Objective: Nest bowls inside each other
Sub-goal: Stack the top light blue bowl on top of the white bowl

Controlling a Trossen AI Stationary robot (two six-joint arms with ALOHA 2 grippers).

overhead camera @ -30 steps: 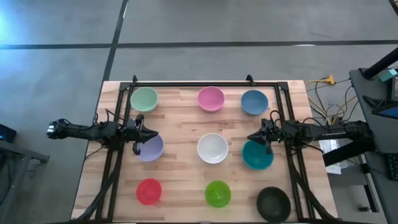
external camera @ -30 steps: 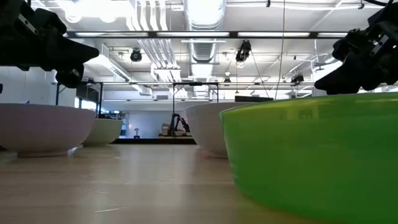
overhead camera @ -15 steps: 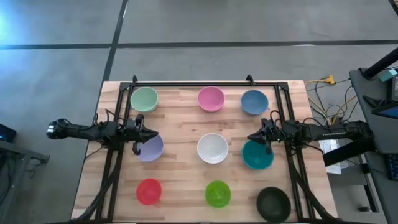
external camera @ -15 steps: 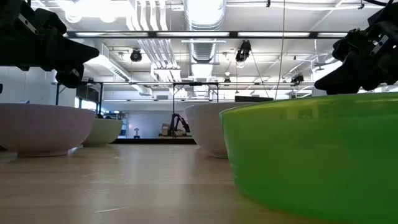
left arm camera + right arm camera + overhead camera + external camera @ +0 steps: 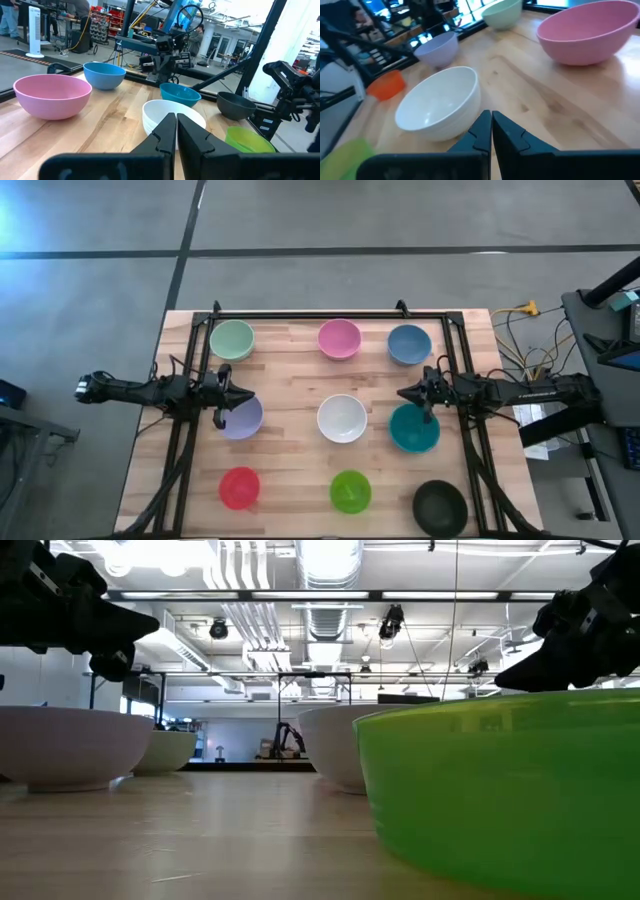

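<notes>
On table [image 5: 290,380]: nine bowls [image 5: 342,418], none nested | left tool [image 5: 247,394], right tool [image 5: 401,394]: both together, empty

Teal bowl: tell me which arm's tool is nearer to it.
Right. The right tool hangs by the teal bowl's rim, on the side toward the blue bowl. The left tool is across the table, by the lavender bowl.

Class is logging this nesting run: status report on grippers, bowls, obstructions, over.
Left gripper shut, above lavender bowl. Right gripper shut, above teal bowl. All nine bowls separate, none nested. White bowl between grippers, nothing blocking it.
</notes>
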